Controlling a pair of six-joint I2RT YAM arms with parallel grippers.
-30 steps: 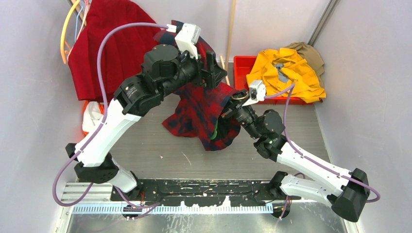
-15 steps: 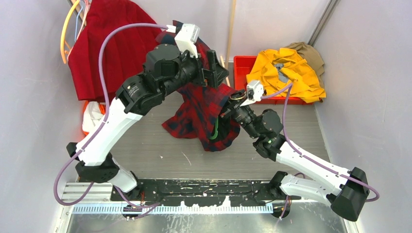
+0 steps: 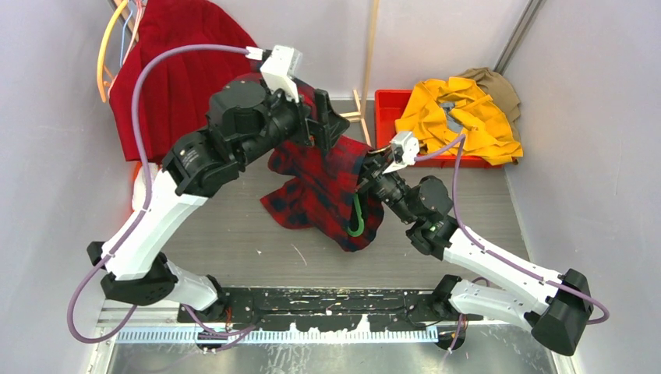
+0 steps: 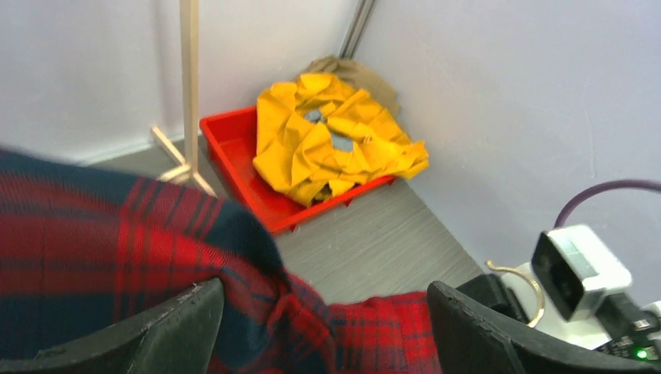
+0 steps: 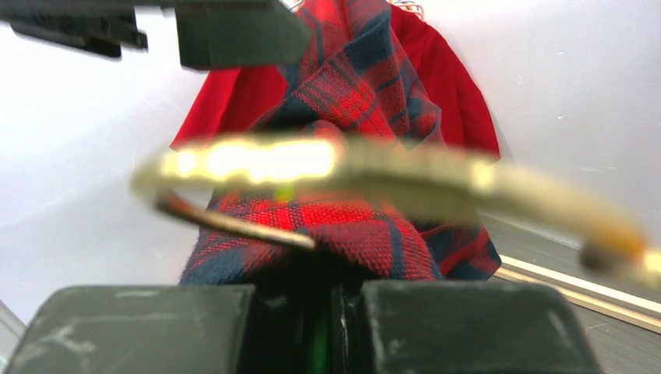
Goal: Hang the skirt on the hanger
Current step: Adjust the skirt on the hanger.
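The bright-red skirt [image 3: 179, 70] hangs at the back left; in the right wrist view the skirt [image 5: 456, 86] shows behind the plaid shirt. Thin hangers [image 3: 104, 51] hang beside it, and I cannot tell the cream hanger among them. My left gripper [image 3: 323, 125] [image 4: 327, 327] is open, its fingers [image 4: 160, 327] astride the red-and-black plaid shirt [image 3: 323, 183] [image 4: 109, 249] without gripping it. My right gripper [image 3: 368, 173] [image 5: 335, 292] is shut on the neck of a green hanger [image 3: 357, 222] [image 5: 318, 347] inside the shirt. Its gold hook [image 5: 390, 175] crosses that view.
A red bin [image 3: 383, 117] [image 4: 242, 167] at the back right holds a yellow garment [image 3: 460, 117] [image 4: 327, 140] and a brown one [image 3: 491, 82]. A wooden stand [image 3: 366, 70] [image 4: 187, 78] rises beside it. Grey walls close both sides. A white and orange item [image 3: 142, 187] lies under the left arm.
My left gripper opened wide and swung left and slightly to the front over the plaid shirt. The shirt shifted slightly, and more of the green hanger shows below it. The right gripper stayed shut.
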